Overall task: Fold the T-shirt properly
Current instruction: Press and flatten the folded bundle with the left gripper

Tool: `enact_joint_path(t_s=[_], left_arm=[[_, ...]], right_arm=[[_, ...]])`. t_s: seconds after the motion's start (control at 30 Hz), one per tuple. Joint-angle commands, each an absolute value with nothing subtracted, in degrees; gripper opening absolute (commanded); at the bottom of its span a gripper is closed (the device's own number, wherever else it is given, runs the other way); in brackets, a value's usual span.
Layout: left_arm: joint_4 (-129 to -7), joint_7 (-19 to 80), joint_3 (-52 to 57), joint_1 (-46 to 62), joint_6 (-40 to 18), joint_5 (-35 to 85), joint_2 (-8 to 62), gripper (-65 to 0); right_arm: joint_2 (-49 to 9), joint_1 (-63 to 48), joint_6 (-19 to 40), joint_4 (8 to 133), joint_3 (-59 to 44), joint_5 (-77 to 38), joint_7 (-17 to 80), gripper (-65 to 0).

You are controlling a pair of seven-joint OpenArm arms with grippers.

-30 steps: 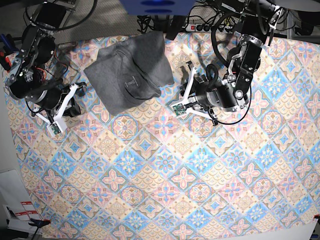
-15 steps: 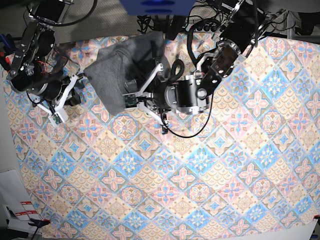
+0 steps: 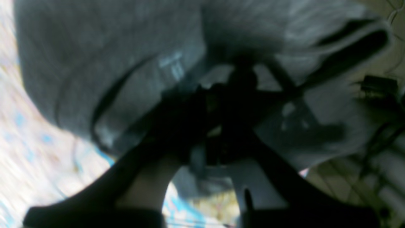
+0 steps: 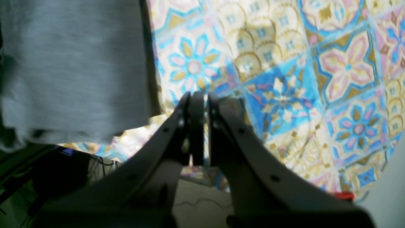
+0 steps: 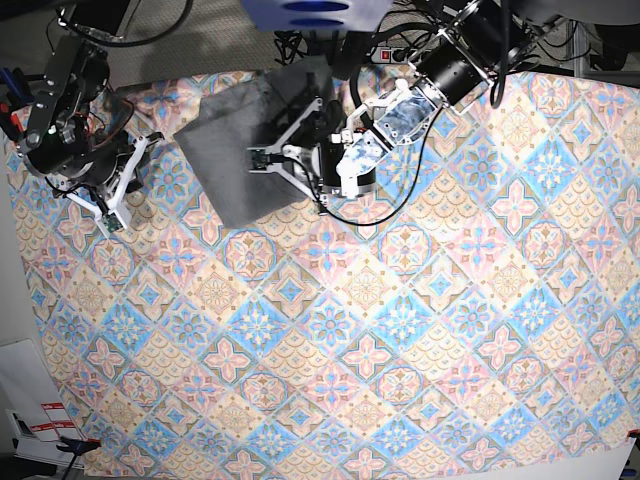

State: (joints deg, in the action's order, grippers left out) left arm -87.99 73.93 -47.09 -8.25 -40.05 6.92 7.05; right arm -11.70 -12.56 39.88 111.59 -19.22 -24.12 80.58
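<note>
The grey T-shirt [image 5: 225, 150] lies bunched at the back middle of the patterned tablecloth [image 5: 380, 330]. My left gripper [image 5: 258, 157] reaches over the shirt's middle, fingers meeting at the tips. In the blurred left wrist view it [image 3: 234, 76] is a dark shape against the grey cloth [image 3: 79, 57], beside the neck label [image 3: 172, 66]. I cannot tell whether it pinches fabric. My right gripper [image 5: 112, 222] is shut and empty, left of the shirt. In the right wrist view it [image 4: 201, 95] hangs over the tablecloth beside the shirt's edge [image 4: 72, 63].
A power strip and cables [image 5: 400, 50] lie behind the table's back edge. A blue object [image 5: 315, 12] sits at the top middle. Papers [image 5: 40, 425] lie off the table at the lower left. The tablecloth's left edge [image 5: 25, 250] runs close to the right arm.
My left arm has swung from right of the shirt to over its middle, hiding the neck label in the base view. My right gripper has moved back a little.
</note>
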Motion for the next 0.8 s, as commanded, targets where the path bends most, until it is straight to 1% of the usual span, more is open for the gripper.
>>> enact_joint_path(t_s=[0.0,0.13,0.4,0.47,0.57,0.7,0.77], left_arm=[[-87.60,73.10,-47.52,-8.66,-40.00,6.90,7.25,-59.1],[-81.98,70.37,-47.16,-9.27,-40.00,6.90,8.04,-59.2],[-82.33,70.11,-47.16,-8.66,-40.00,3.30,5.14,-59.5],[-85.93,70.11,-47.08,-8.57,-40.00,4.26,4.35,-59.6],[-95.25,71.16,-46.46,-8.57,-40.00,6.02,4.26,-59.7],[-104.66,77.14,-43.91,-8.92,-40.00,5.85,2.68,-59.8],[-108.09,80.00,-42.95,-8.84,-40.00,5.85,2.59,-61.0]], right_arm=[[-12.44,-12.26,40.00,112.40,-19.56,-24.40,80.00,-63.1],[-12.35,-12.00,40.00,112.40,-19.56,-24.40,80.00,-63.1],[-12.26,-12.26,40.00,112.48,-19.56,-24.40,80.00,-63.1],[-12.26,-12.35,40.00,112.48,-19.56,-24.40,80.00,-63.1],[-12.26,-12.35,40.00,112.48,-19.56,-24.40,80.00,-63.1],[-12.26,-12.09,40.00,112.48,-19.56,-24.40,80.00,-63.1],[-12.26,-12.00,40.00,112.48,-19.82,-24.40,80.00,-63.1]])
